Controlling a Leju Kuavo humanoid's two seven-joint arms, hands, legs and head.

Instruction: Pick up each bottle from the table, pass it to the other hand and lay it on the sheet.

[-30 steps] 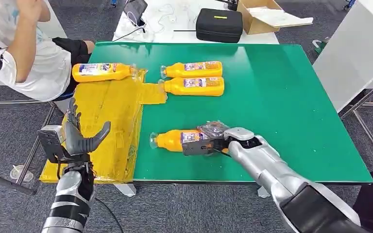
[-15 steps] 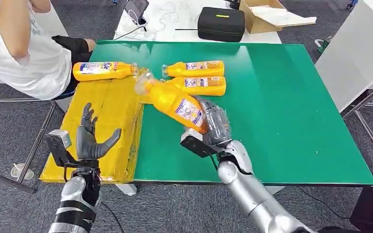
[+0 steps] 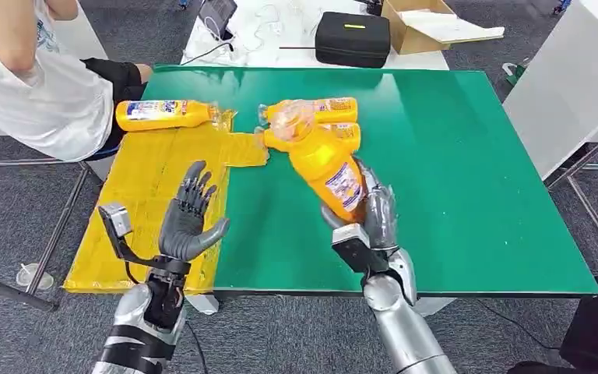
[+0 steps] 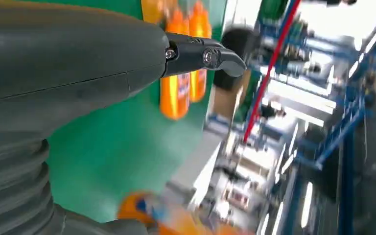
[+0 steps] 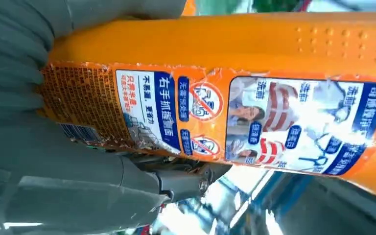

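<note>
Done: one bottle [image 3: 160, 114] lies at the sheet's [image 3: 156, 195] far edge.
Now: my right hand [image 3: 374, 214] grips a raised bottle [image 3: 327, 167]; left hand [image 3: 191, 222] waits spread, empty.
Left: I judge handover, then two bottles [image 3: 315, 125] on the table [image 3: 467, 171].

open green table [image 3: 467, 156] right, bottles [image 3: 319, 121] crowding left

I see bright, even overhead light on the green table [image 3: 467, 171], soft shadows only. My left wrist view is smeared, bottles and the room beyond the table blurred; ceiling lights [image 4: 293, 93] glare white.
</note>
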